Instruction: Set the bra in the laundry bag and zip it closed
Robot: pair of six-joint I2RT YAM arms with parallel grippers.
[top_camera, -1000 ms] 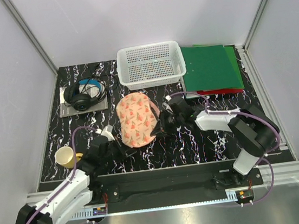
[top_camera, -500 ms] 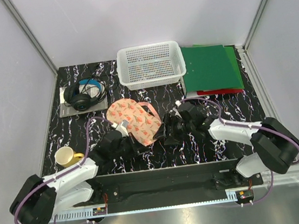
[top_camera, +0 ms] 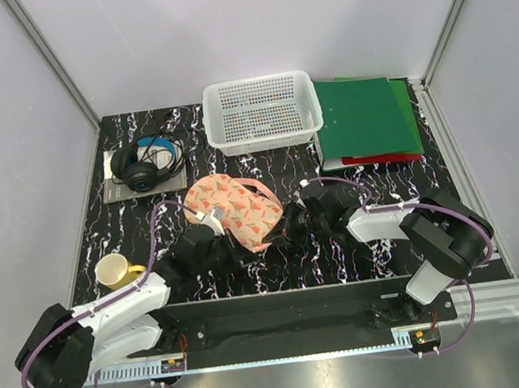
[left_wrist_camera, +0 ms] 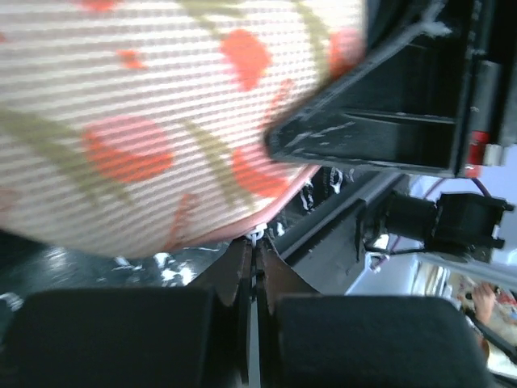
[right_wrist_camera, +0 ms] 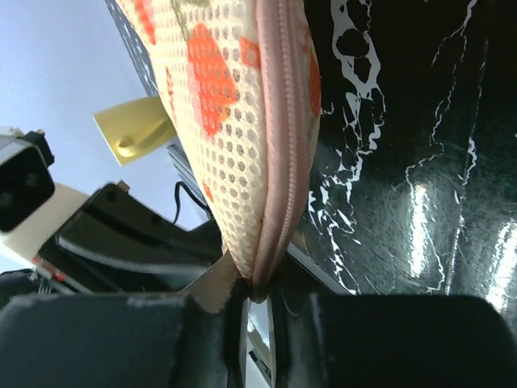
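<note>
The laundry bag [top_camera: 231, 207] lies closed at mid-table, peach with red print. It fills the left wrist view [left_wrist_camera: 121, 121] and hangs into the right wrist view [right_wrist_camera: 234, 121]. My left gripper [top_camera: 231, 246] is at its near edge, jaws shut on a small white zip pull [left_wrist_camera: 256, 235] at the pink edge; the gripper shows in its own view [left_wrist_camera: 256, 246]. My right gripper [top_camera: 279, 233] is at the bag's near right end, shut on the pink zip edge [right_wrist_camera: 283, 162], as its own view shows [right_wrist_camera: 257, 293]. The bra is out of view.
A white mesh basket [top_camera: 261, 110] stands at the back. Green folders [top_camera: 367, 116] lie at the back right. Headphones [top_camera: 147, 163] rest on a grey pad at the back left. A yellow cup [top_camera: 113, 272] stands near the left edge.
My left arm has moved a little to the right at the bag's near edge. The bag has turned and shifted a little left. My right gripper has stayed on the bag's right end.
</note>
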